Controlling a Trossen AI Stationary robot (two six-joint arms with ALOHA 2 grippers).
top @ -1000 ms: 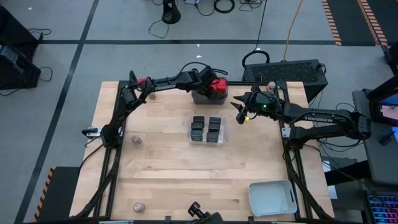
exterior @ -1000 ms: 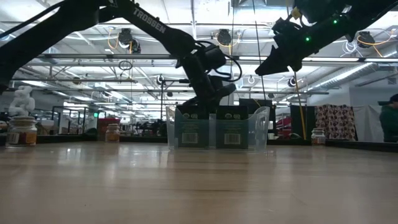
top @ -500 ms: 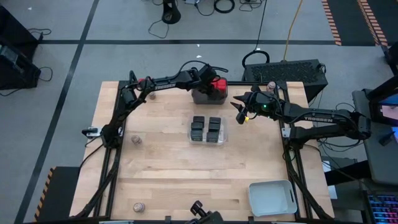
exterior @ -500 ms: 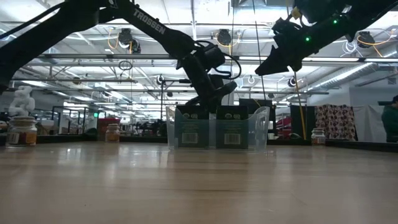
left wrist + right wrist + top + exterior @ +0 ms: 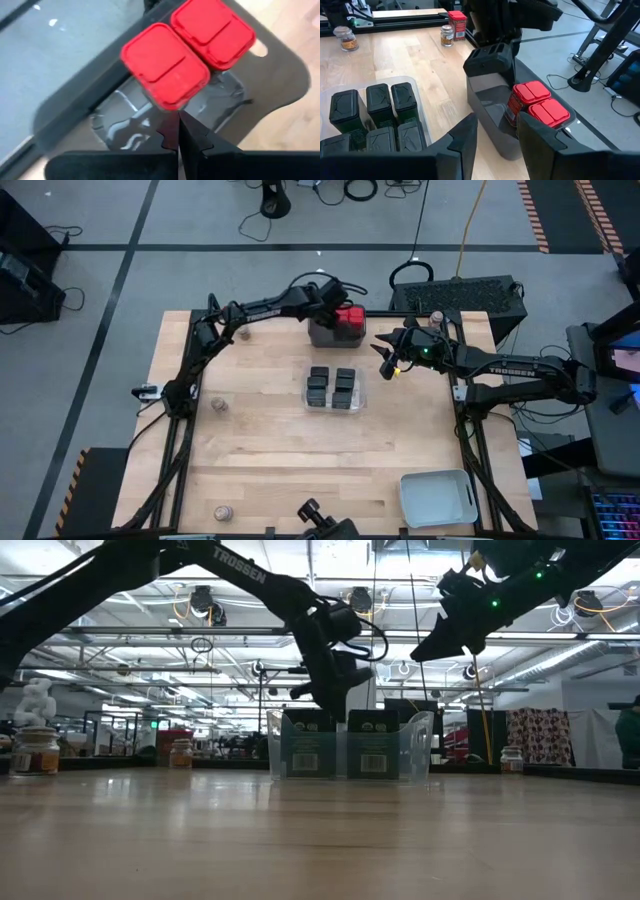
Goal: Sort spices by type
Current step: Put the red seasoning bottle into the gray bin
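High view: we have two red-topped containers in the dark grey tray, six black boxes in the clear tray; round jars loose on the wooden table, pale grey tray empty. Low view: workshop behind, left gripper above the trays. Left wrist view: its jaws pressed together, holding nothing. Right wrist view: right gripper spread, empty; one red-topped container unsorted.
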